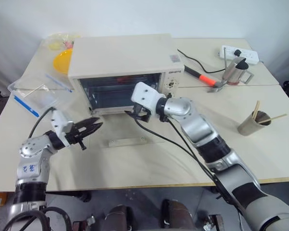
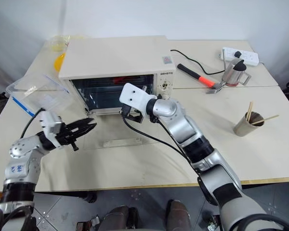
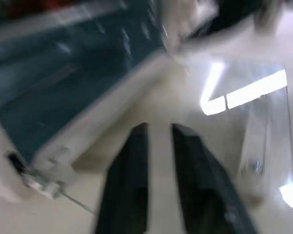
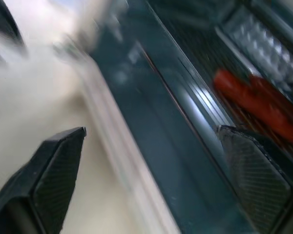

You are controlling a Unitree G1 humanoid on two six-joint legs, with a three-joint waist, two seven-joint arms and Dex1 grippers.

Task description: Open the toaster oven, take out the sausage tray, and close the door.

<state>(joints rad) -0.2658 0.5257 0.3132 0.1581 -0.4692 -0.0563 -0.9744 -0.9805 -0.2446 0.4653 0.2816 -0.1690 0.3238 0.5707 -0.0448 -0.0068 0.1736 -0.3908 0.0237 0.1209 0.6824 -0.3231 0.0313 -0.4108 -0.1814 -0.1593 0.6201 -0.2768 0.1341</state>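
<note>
The toaster oven [image 1: 120, 62] sits at the twelve o'clock end of the table [image 1: 149, 163], its glass door [image 1: 135, 126] dropped flat toward six o'clock, handle bar nearest the robot. A small dark label above the knob panel is too small to read. Inside, red sausages lie on the ribbed sausage tray [image 4: 263, 44], seen in the right wrist view. The right gripper [image 4: 151, 161] is at the mouth of the oven, fingers spread wide with nothing between them. The left gripper [image 1: 91, 126] hovers at the door's nine o'clock side, fingers slightly parted and empty. At two o'clock there's a red-handled hammer [image 1: 202, 77], a metal kettle [image 1: 235, 70] and a power strip [image 1: 238, 54].
</note>
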